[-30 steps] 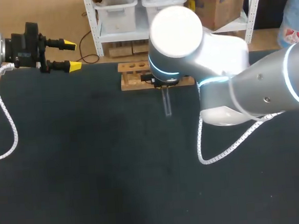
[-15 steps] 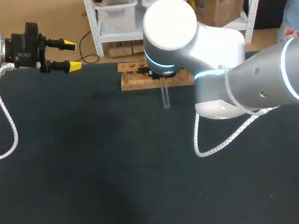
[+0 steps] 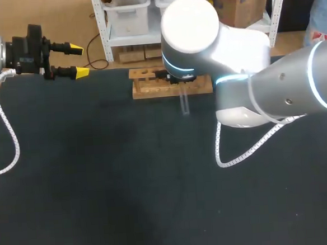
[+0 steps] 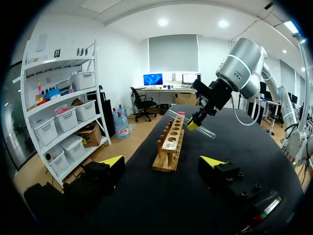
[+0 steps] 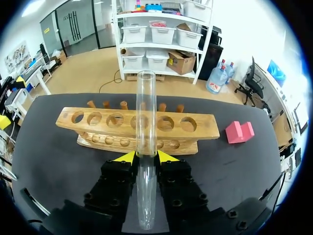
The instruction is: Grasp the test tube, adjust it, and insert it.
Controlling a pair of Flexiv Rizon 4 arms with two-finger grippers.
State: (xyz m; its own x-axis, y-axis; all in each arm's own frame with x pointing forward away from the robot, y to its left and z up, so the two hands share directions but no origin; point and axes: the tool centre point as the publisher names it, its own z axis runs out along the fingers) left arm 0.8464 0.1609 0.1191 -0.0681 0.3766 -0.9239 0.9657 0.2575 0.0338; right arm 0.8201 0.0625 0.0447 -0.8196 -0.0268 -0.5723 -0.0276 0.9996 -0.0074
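A clear glass test tube [image 5: 145, 122] is held near its middle between the yellow tips of my right gripper [image 5: 145, 156], which is shut on it. The tube is tilted in the air just in front of the wooden rack [image 5: 195, 128], one end reaching over the rack's row of holes. From the head view, the tube [image 3: 184, 105] pokes out below my right arm's wrist, next to the rack [image 3: 147, 88]. My left gripper [image 3: 79, 61] hangs open and empty at the table's far left corner. Its wrist view looks along the rack [image 4: 168, 147] to the held tube [image 4: 205, 130].
A small pink block [image 5: 238, 131] lies on the black table beside the rack's end. My right arm's bulky elbow [image 3: 246, 94] and its white cable [image 3: 233, 162] hang over the table's right half.
My right arm has carried the tube a little farther back towards the rack and then slightly to the right. The left arm has stayed where it was.
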